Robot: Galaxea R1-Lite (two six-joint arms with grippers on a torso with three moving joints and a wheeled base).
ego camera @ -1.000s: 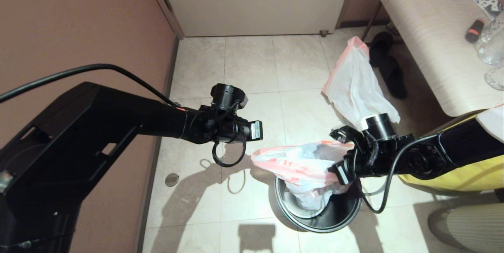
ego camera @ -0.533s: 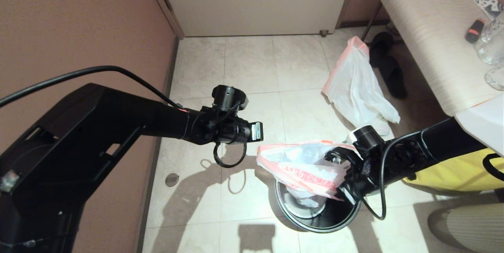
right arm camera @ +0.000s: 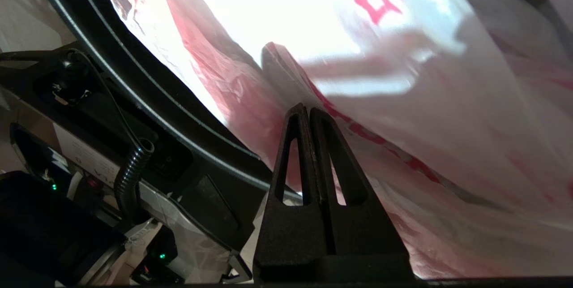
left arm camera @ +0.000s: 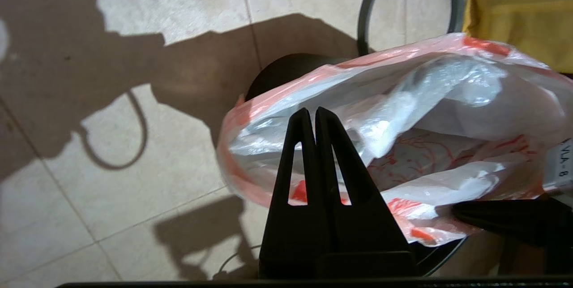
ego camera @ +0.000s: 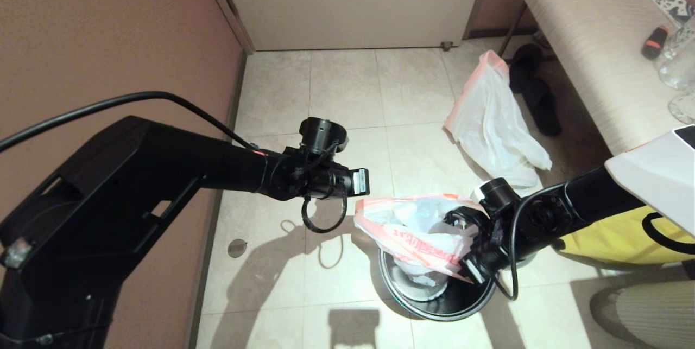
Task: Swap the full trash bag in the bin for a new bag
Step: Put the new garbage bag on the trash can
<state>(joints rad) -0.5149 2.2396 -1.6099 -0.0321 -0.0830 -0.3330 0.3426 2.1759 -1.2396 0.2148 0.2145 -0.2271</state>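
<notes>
Black fingers of the right gripper (right arm camera: 309, 111) are pinched together on the near edge of the new bag (ego camera: 418, 229), above the rim of the bin (ego camera: 461, 305). Bag mouth sags open across the bin, long axis running across toward the left gripper (left arm camera: 312, 113), which is fully closed, holds nothing, and hangs over the bag's far rim. Left arm is nearer that free edge. Full trash bag (ego camera: 491, 126) lies on the floor, well apart behind.
</notes>
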